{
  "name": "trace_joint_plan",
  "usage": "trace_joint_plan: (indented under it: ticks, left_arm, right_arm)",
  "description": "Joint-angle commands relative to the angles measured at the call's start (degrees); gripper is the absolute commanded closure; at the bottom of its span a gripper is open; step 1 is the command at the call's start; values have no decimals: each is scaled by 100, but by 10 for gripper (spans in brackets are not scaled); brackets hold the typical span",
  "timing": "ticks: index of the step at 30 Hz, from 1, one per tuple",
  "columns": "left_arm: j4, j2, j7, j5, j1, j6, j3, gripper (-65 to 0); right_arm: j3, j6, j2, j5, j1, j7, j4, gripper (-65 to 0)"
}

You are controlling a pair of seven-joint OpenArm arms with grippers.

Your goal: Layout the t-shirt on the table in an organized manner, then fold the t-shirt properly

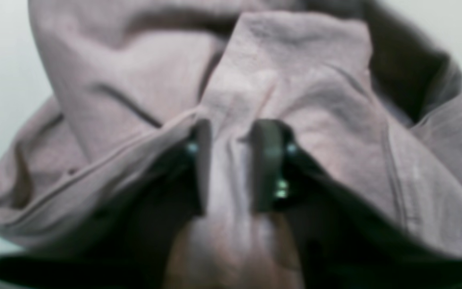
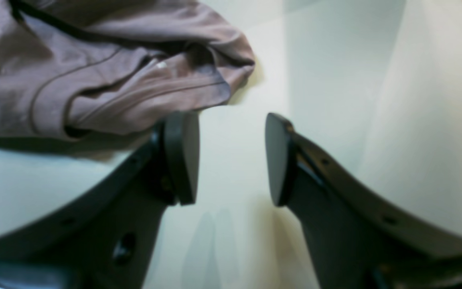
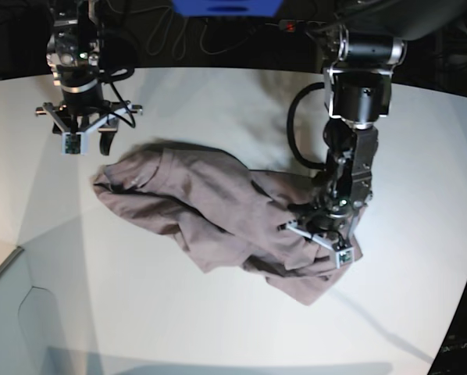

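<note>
The left gripper (image 1: pixel 231 164) is clenched on a fold of the t-shirt (image 1: pixel 295 80) — mauve cloth is pinched between its two dark fingers (image 1: pixel 267 160), and the fabric bunches up around them. The right gripper (image 2: pixel 231 158) is released; its pads (image 2: pixel 183 156) stand apart with only white surface between them, just beside the shirt's edge. The t-shirt lies crumpled near the middle of the table (image 3: pixel 218 328) — well away from its curved near edge.
</note>
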Motion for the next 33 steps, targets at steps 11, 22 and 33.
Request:
trace_joint_plan:
  ticks: [11, 22, 33]
  left_arm:
    - [247, 50, -74, -39, -20, -36, 1, 0]
    - [2963, 173, -57, -39, 1580, -10, 10, 0]
    - [5398, 147, -109, -39, 4208, -36, -43, 0]
  right_arm:
    - [-7, 39, 19, -10, 63, 150, 68, -269]
    - [10, 39, -78, -10, 107, 150, 59, -269]
    - [28, 39, -69, -10, 230, 141, 59, -267]
